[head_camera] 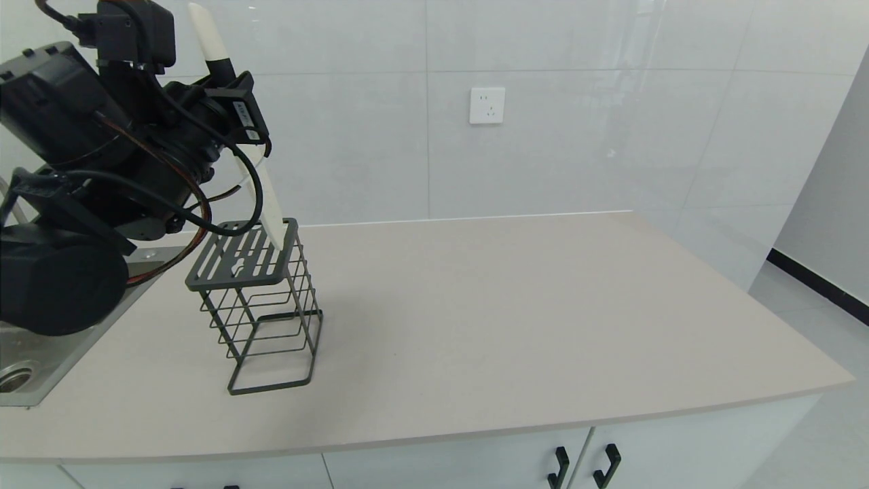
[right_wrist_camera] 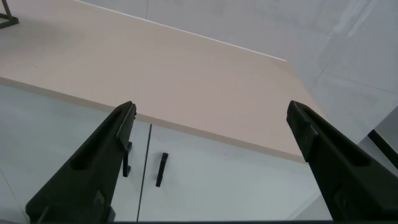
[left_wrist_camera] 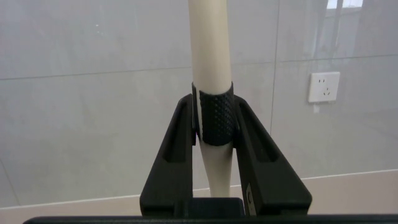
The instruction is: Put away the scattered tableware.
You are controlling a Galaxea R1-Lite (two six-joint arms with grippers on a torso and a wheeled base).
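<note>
The left gripper (left_wrist_camera: 214, 118) is pinched on a long, slim cream-white utensil (left_wrist_camera: 210, 43), its ribbed black pads pressed against the round shaft partway along. This leaves a good length free below to feed downward. The utensil is held steeply, leaning a little, and its lower end meets the slotted top plate of a dark wire cutlery holder (head_camera: 258, 299) at the plate's far corner. I cannot tell whether the tip has entered a slot or only rests on the plate. The grip looks chosen so the gripper stays above the holder while the utensil drops in. The holder stands on the pale beige bench (head_camera: 509, 305), just beside a steel sink (head_camera: 13, 373). The right gripper (right_wrist_camera: 210, 112) hangs well apart, off the bench's front edge above the white cabinet doors, its fingers spread wide and carrying nothing.
</note>
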